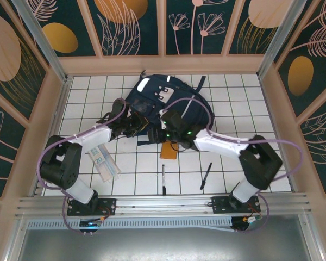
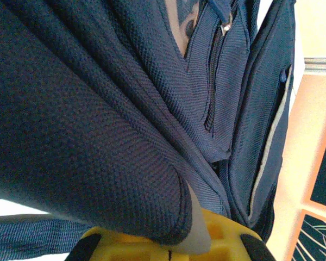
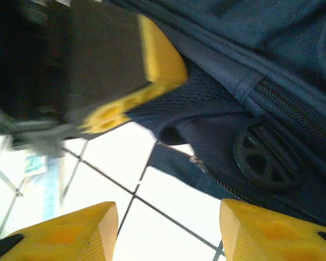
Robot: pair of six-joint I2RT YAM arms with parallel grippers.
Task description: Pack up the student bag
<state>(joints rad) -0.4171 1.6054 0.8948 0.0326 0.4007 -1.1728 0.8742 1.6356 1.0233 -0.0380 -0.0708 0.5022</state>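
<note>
**Left arm pinches bag, right arm open beside it**

The large navy-blue fabric student bag [image 1: 182, 111] lies at the far middle of the white tiled table [image 1: 239, 114]. Its white-grey front patch [image 1: 164, 92] faces up, the print too small to read.

Left gripper [image 2: 171, 250]: yellow fingers clamped on a fold of the bag's navy cloth.

Right gripper [image 3: 168, 217]: fingers apart with bare tile between them. The bag's round black plastic fitting [image 3: 266, 155] is just beside.

By the left arm lies a pale paper bundle [image 1: 103, 163] marked "20". A black pen [image 1: 163, 178] lies near the front edge.
</note>
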